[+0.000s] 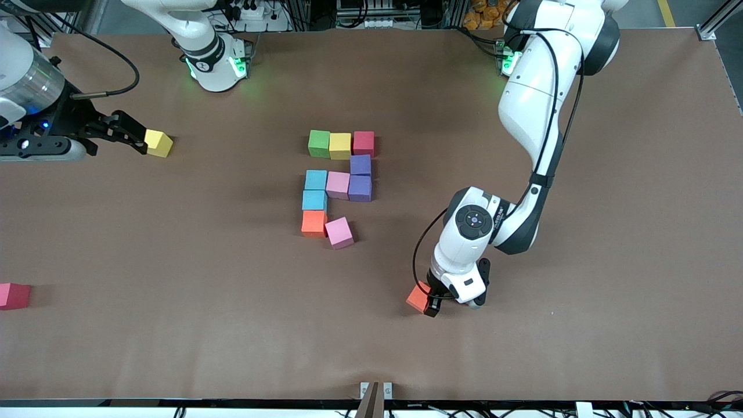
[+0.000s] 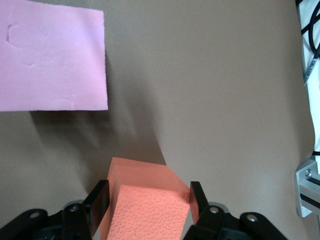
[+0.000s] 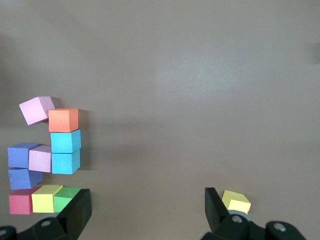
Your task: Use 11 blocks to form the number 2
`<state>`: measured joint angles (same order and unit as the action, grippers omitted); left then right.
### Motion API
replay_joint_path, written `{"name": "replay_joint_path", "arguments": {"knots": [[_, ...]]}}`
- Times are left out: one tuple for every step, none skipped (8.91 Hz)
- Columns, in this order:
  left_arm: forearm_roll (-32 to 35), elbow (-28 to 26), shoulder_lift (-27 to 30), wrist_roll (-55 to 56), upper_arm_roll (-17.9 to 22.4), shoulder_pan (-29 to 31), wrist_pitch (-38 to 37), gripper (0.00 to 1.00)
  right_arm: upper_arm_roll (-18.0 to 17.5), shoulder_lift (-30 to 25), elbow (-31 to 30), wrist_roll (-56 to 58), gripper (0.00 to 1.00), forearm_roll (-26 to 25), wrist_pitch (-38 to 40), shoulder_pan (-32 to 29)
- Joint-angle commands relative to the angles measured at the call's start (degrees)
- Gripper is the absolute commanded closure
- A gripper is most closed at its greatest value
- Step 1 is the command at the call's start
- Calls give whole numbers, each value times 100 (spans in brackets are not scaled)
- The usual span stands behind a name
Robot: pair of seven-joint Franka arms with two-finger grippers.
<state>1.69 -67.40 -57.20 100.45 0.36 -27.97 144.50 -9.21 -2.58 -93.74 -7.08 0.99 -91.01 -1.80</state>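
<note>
left gripper (image 1: 430, 302) part open around a salmon-orange cube (image 1: 418, 297), low over the table, toward the left arm's end from the digit and nearer the front camera than it. left wrist view confirms: fingers (image 2: 98, 201) on opposite sides of that cube, not closed on it.

number 2 (image 1: 339, 186) partly laid mid-table. top row green (image 1: 318, 143), yellow (image 1: 340, 146), red (image 1: 364, 143); two purple cubes (image 1: 360, 176) stacked down under the red; pink (image 1: 338, 185) and light blue (image 1: 316, 179) completing the middle row; second light blue (image 1: 314, 200), then orange (image 1: 314, 223) starting the bottom row. loose pink cube (image 1: 339, 232) touching the orange one but skewed (not square to the row).

key relation: open slot is the end of the bottom row, just past the skewed pink cube on the left arm's side. lies up-table and toward the right arm's end from the salmon-orange cube, so a diagonal carry in. left arm clearly the nearer one. likely need to square the pink cube too, else the last cube won't seat flush.

right gripper (image 1: 139, 138) parked toward the right arm's end of the table, jaws wide, spare yellow cube (image 1: 158, 143) on the table far below, not held. waiting. stray pink-red cube (image 1: 14, 295) at that same end, nearer the front camera, untouched.
</note>
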Motion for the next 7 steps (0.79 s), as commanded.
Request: {"name": "replay_joint_path", "arguments": {"knots": [[-46,-1,138,45,79,-16,-375,27,-10,-14,75,14,0,-11,84,-31],[-55,-1,261,28,52,36,-700,27,-10,-14,75,14,0,-11,84,-40],[-72,-10,340,19,44,37,-791,27,-10,-6,84,14,0,-11,84,-31],[-81,-10,358,19,52,46,-913,27,-10,-14,84,14,0,-11,84,-31],[-81,-36,385,10,44,72,-1036,27,-10,-6,84,14,0,-11,84,-31],[-90,-54,481,10,26,116,-1194,27,-10,-6,84,14,0,-20,84,-31],[-99,-54,534,10,17,220,-1457,27,-10,-14,84,14,0,-20,84,-31]]}}
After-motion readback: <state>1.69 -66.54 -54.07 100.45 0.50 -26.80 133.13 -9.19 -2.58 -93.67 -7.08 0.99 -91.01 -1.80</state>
